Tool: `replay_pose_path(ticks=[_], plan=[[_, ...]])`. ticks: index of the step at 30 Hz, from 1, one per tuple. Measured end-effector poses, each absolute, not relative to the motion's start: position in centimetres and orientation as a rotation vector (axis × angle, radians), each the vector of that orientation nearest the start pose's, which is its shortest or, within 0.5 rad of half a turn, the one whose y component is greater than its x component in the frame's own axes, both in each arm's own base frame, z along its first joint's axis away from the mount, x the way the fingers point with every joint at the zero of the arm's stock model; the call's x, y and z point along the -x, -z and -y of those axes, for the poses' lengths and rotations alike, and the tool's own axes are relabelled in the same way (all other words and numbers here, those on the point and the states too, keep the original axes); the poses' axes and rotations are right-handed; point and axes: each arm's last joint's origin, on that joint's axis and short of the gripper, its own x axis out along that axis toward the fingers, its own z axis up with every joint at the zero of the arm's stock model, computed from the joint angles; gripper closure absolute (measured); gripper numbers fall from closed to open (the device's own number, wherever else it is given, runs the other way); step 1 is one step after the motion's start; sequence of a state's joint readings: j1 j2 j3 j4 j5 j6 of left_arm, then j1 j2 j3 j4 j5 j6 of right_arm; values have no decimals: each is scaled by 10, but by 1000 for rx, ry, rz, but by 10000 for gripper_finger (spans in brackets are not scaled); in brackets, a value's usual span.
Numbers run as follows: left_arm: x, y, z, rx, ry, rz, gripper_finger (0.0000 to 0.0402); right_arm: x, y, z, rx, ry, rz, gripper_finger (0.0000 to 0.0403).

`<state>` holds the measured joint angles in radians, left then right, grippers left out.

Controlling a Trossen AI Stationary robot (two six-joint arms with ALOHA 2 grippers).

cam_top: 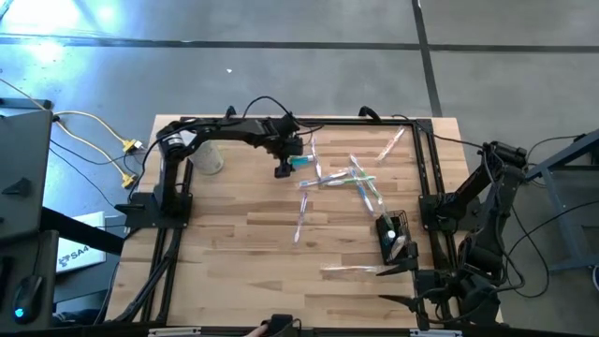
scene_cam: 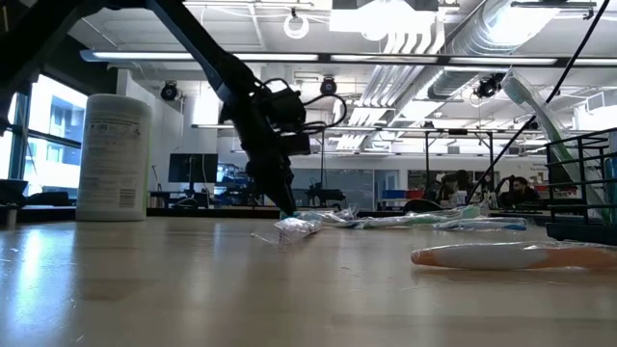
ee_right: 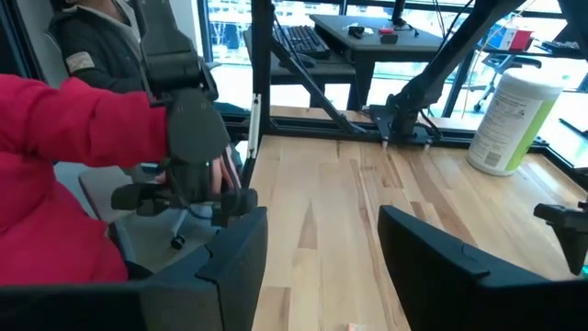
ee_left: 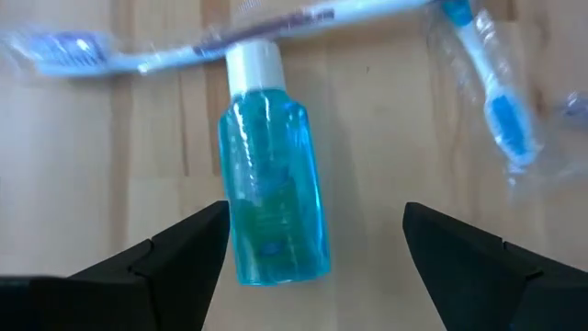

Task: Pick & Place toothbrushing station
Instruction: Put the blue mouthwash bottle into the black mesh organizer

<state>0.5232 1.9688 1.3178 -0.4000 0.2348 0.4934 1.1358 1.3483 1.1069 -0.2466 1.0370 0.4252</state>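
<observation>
Reaching in from the upper left of the high view, the left arm bends at its elbow and points its tool [cam_top: 284,170] down at the worktop [cam_top: 234,243], fingers [ee_left: 175,253] spread wide on either side of one teal bottle [ee_left: 271,198] with a white cap, not gripping it. About seven wrapped toothbrushes [cam_top: 360,183] lie scattered from centre to upper right. One black mesh holder [cam_top: 393,236] sits at lower right. The right arm waits folded at the right edge, its tool [ee_right: 317,248] released. One white canister [cam_top: 208,157] stands upper left.
</observation>
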Motion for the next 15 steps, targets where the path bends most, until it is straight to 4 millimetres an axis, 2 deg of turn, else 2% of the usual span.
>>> replay_pose_path(ticks=[6, 15], plan=[[-354, -148, -194, -48, -1, -1036, 82, -143, -322, -249, 12, -46, -243, 202], [-359, -148, -193, -57, -39, -1023, 82, -143, -320, -249, -3, -41, -247, 202]])
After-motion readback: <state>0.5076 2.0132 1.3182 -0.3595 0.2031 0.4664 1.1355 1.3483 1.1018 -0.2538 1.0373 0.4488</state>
